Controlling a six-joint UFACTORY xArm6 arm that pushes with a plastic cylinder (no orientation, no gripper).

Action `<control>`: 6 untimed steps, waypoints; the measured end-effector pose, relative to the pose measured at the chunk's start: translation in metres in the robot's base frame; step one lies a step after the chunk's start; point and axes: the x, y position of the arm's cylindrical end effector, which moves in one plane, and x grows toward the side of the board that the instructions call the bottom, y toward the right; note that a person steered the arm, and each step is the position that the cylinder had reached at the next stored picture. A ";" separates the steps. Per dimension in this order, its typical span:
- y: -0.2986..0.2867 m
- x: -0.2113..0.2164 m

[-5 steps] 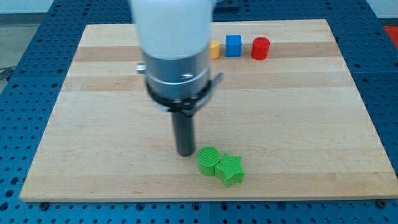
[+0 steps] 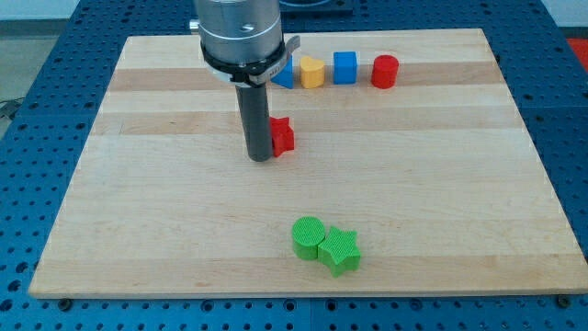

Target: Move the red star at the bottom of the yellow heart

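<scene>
The red star [image 2: 282, 134] lies on the wooden board, left of centre in the upper half, partly hidden by the rod. My tip [image 2: 260, 157] rests on the board against the star's left side. The yellow heart [image 2: 313, 72] sits near the view's top, above and a little right of the star, with a gap of bare board between them.
A blue block [image 2: 284, 74] sits left of the heart, partly behind the arm. A blue cube [image 2: 344, 67] and a red cylinder [image 2: 385, 71] sit to its right. A green cylinder [image 2: 309, 236] and green star [image 2: 339, 250] touch near the view's bottom.
The arm has moved back across the board and slightly left, away from the green blocks, uncovering the red star, the heart and the blue block. My tip now stands beside the red star.
</scene>
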 end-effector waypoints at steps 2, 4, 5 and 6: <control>0.029 -0.056; 0.036 -0.071; 0.034 -0.068; 0.010 -0.020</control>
